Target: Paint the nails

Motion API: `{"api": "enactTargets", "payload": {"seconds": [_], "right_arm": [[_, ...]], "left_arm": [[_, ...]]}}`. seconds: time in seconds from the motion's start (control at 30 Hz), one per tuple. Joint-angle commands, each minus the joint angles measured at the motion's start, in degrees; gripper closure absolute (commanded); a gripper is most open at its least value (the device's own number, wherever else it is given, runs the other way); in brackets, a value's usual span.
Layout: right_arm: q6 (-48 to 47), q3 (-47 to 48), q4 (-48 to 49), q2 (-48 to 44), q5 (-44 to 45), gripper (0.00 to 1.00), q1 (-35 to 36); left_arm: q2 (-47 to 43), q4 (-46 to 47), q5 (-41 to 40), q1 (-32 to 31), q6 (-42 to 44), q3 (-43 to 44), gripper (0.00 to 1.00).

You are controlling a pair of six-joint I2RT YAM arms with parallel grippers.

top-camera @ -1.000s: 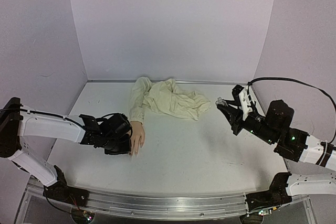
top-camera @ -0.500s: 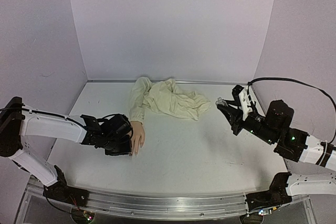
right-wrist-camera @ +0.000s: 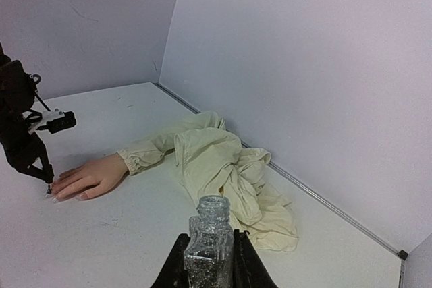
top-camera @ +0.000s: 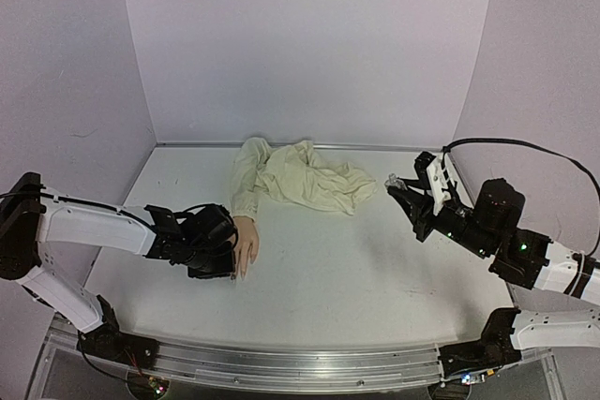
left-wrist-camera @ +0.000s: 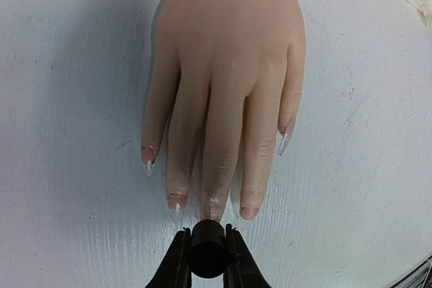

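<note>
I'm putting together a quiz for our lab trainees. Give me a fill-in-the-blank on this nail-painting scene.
1. The right claw holds a glass ____.
2. The left claw grips a black cap at the tip of the mannequin hand's ____ finger.
3. The hand lies palm ____ on the table.
Missing words: bottle, middle, down.

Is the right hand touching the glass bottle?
Touching. The right wrist view shows the right hand clamped against both sides of the glass bottle.
</note>
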Motion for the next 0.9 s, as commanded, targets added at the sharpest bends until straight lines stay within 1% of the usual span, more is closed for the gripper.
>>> {"api": "enactTargets", "payload": {"seconds": [0.0,0.87], "right_arm": [[0.79,-0.01,4.56,-0.63,0.05,1.00,-0.34],[0.79,0.01,4.66,-0.45,-0.17,1.00,-0.35]], "left_arm": [[0.06,1.31,0.53,0.21,-0.38,0.23,1.00],[0.41,1.71,1.69,0.17,-1.49,-0.74,1.00]]}}
